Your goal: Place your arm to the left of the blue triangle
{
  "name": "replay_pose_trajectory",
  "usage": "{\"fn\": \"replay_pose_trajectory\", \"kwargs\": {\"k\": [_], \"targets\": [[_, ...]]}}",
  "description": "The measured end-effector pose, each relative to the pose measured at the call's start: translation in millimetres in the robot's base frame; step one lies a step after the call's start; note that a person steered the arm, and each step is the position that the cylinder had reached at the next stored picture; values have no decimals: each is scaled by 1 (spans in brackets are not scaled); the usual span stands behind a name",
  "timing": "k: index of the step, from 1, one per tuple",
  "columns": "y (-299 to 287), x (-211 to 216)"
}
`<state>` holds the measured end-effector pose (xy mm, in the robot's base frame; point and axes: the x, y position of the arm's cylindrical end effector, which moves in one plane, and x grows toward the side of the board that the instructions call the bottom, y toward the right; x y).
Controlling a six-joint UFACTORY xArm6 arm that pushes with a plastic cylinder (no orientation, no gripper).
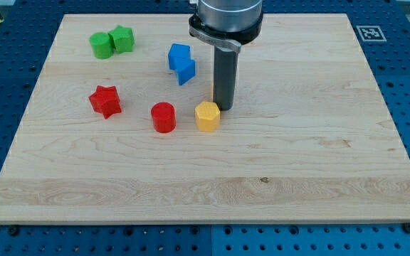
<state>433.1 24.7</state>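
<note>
My tip rested on the wooden counter, just beside the yellow block's upper right. No claw was fitted, so no claw state could be told. The two blue blocks, shapes unclear, lay to the tip's upper left near the view's top.

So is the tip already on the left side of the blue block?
No, my tip sits to the view's right of the blue block, close beside the yellow block.

On the board, the tip is set just right of the yellow block, with the blue blocks toward the view's upper left.
</note>
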Motion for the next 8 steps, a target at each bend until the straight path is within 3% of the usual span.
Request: {"fn": "replay_pose_trajectory", "kwargs": {"k": [2, 3, 4, 5, 7, 8], "targets": [[60, -17], [66, -69], [35, -125], [-34, -147], [-152, -146], [-150, -115]]}}
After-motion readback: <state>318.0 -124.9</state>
